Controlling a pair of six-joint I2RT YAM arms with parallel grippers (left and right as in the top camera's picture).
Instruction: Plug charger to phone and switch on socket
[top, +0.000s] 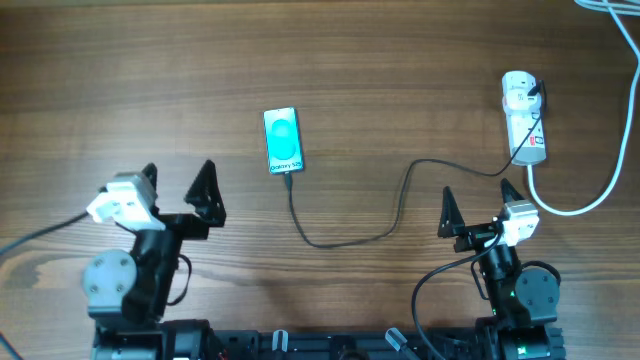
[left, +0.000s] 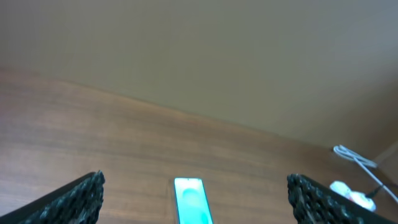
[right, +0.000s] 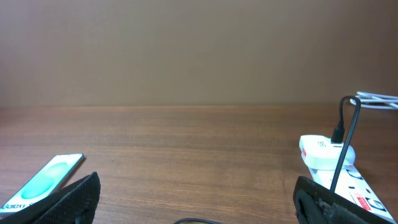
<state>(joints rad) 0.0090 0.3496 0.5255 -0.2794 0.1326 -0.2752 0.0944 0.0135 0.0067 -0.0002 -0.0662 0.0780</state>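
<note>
The phone (top: 283, 141) lies flat mid-table, teal screen up, and shows in the left wrist view (left: 192, 200) and right wrist view (right: 45, 180). The thin black charger cable (top: 345, 238) runs from the phone's near end in a curve to the adapter in the white socket strip (top: 525, 118), which also shows in the right wrist view (right: 329, 163). The plug tip sits at the phone's near edge; whether it is seated I cannot tell. My left gripper (top: 178, 183) is open and empty, left of the phone. My right gripper (top: 478, 207) is open and empty, near the cable and below the socket.
A thick white cable (top: 600, 190) loops from the socket strip off the right edge and top right corner. Both arm bases (top: 120, 285) stand at the table's near edge with black base cables.
</note>
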